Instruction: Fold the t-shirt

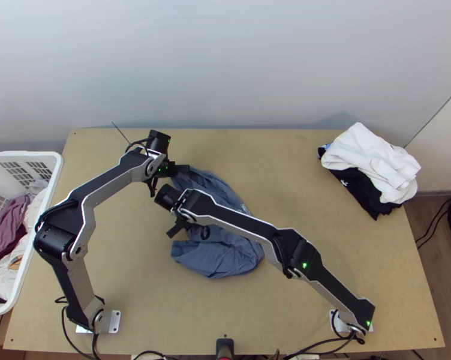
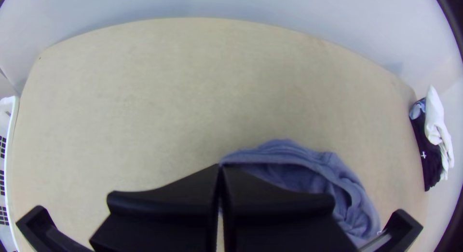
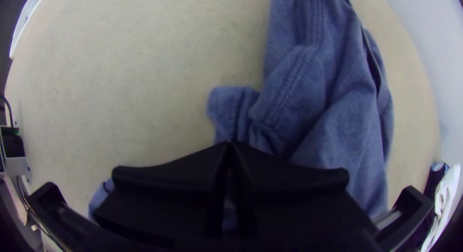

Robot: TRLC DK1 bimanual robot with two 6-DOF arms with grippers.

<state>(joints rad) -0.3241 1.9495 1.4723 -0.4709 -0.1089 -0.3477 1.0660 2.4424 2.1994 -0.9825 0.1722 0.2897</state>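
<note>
T-shirt (image 1: 216,261) | bunched | inside table (image 1: 381,258) edges | well apart from clothes pile (image 1: 372,162)

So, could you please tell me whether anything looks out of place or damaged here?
Nothing looks damaged. The white cloth lies rumpled on the dark garments and seems to reach past the side edge of the table, which looks a little untidy. The t-shirt is bunched, but that suits unfinished folding.
</note>
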